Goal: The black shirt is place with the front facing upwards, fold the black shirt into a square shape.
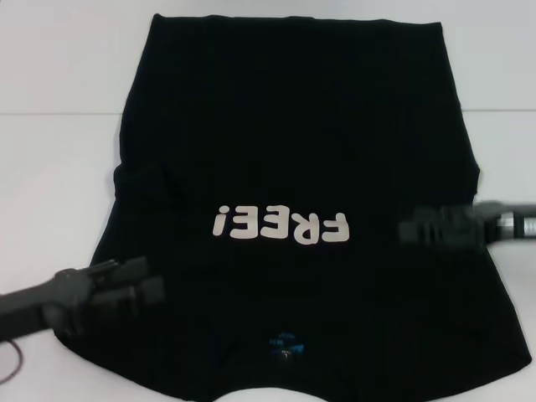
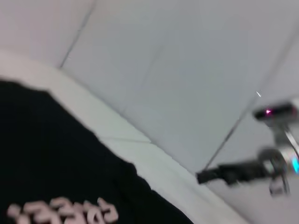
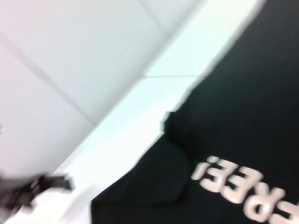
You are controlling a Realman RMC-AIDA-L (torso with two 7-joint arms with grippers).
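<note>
The black shirt (image 1: 285, 134) lies spread flat on the white table (image 1: 50, 167), front up. Its white "FREE!" letters (image 1: 280, 224) read upside down from my head, and the blue neck label (image 1: 285, 343) is near the front edge. My left gripper (image 1: 151, 283) hovers over the shirt's near left part, close to its left edge. My right gripper (image 1: 406, 228) is over the shirt's right side, level with the letters. The left wrist view shows the shirt (image 2: 51, 158) and, farther off, the right gripper (image 2: 219, 173). The right wrist view shows the shirt (image 3: 243, 107) and the left gripper (image 3: 46, 183).
The white table has a seam line (image 1: 59, 113) running across it behind the arms. A thin loop of cable (image 1: 10, 362) hangs beside the left arm at the near left corner. Bare table shows on both sides of the shirt.
</note>
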